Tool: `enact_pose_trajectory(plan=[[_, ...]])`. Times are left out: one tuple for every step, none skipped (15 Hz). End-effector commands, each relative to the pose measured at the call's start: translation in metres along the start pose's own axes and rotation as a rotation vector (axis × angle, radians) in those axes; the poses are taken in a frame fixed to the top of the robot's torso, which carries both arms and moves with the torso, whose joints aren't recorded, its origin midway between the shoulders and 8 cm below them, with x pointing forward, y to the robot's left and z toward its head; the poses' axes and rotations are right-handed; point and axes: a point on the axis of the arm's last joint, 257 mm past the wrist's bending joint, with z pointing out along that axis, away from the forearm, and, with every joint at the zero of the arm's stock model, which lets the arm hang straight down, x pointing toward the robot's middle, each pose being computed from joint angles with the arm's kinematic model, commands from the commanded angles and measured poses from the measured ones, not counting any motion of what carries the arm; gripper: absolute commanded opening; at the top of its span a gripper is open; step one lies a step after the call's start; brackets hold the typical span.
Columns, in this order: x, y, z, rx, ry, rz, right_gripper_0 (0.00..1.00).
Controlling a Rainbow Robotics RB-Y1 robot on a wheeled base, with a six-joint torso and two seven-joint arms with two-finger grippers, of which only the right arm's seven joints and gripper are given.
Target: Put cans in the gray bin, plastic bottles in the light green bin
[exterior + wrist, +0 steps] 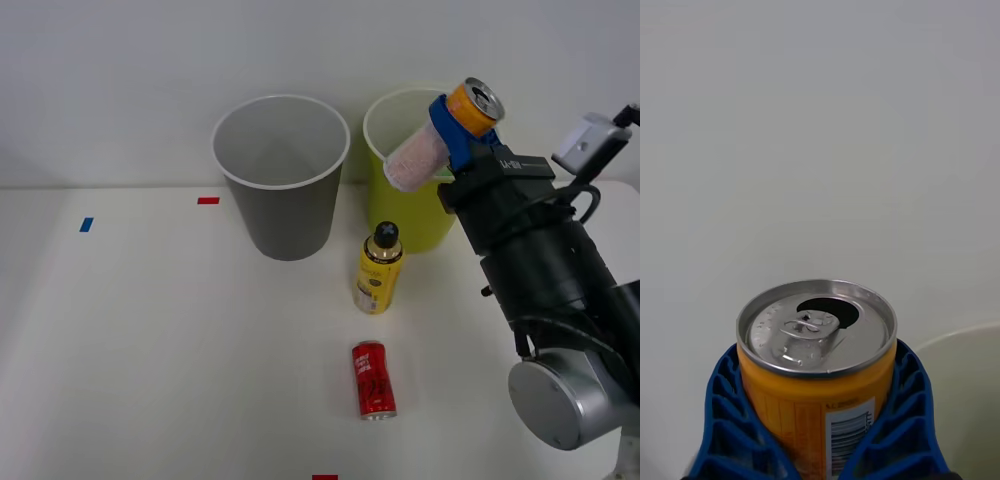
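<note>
On your table [150, 350], starting at the far left, a blue tape mark [86, 224] and a red tape mark [208, 200] lie flat, the red one close beside the gray bin. Next comes the gray bin [285, 215], upright at the far side, its pale inside open to you in the front view. Just to its right, and nearer to you, the yellow-labelled bottle [379, 270] stands upright with its black cap on, close in front of the light green bin [415, 225]. Nearer still, the red can [373, 380] lies on its side, and another red tape mark [325, 477] is cut off by the near edge. To the right, your right gripper [455, 135] has its blue ribbed fingers [726, 420] pressed against both sides of the orange-and-pink can [440, 140], pinching it at mid-body. The can is held tilted above the light green bin's rim, pink lower end over the opening, silver top pointing up and right. The wrist view gives you what the front view cannot: the can's opened tab hole, a barcode on its side, and the fingers hugging it closely. A pale curved edge beside the can there is likely the green bin's rim, but you cannot tell for sure. The arm hides the green bin's right side.
</note>
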Motion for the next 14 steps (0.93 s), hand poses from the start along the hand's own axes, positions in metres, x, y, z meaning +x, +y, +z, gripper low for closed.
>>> enact_pose_trajectory(plan=[[0.008, 0.037, 0.039, -0.038, 0.067, 0.039, 0.00], [0.008, 0.047, 0.049, -0.049, 0.093, 0.040, 0.00], [0.010, 0.057, 0.061, -0.056, 0.130, 0.042, 0.00], [0.011, 0.061, 0.068, -0.054, 0.157, 0.037, 0.00], [0.012, 0.066, 0.072, -0.055, 0.174, 0.042, 0.00], [0.014, 0.070, 0.076, -0.058, 0.200, 0.034, 0.00], [0.019, 0.071, 0.079, -0.056, 0.217, 0.032, 0.00], [0.026, 0.073, 0.087, -0.060, 0.226, 0.041, 0.00], [0.035, 0.074, 0.102, -0.065, 0.219, 0.051, 0.00], [0.040, 0.075, 0.113, -0.071, 0.197, 0.063, 0.00], [0.052, 0.077, 0.125, -0.080, 0.190, 0.048, 0.00], [0.060, 0.078, 0.133, -0.086, 0.176, 0.039, 0.00], [0.069, 0.082, 0.140, -0.096, 0.171, 0.024, 0.00], [0.081, 0.086, 0.148, -0.111, 0.165, 0.003, 0.00]])
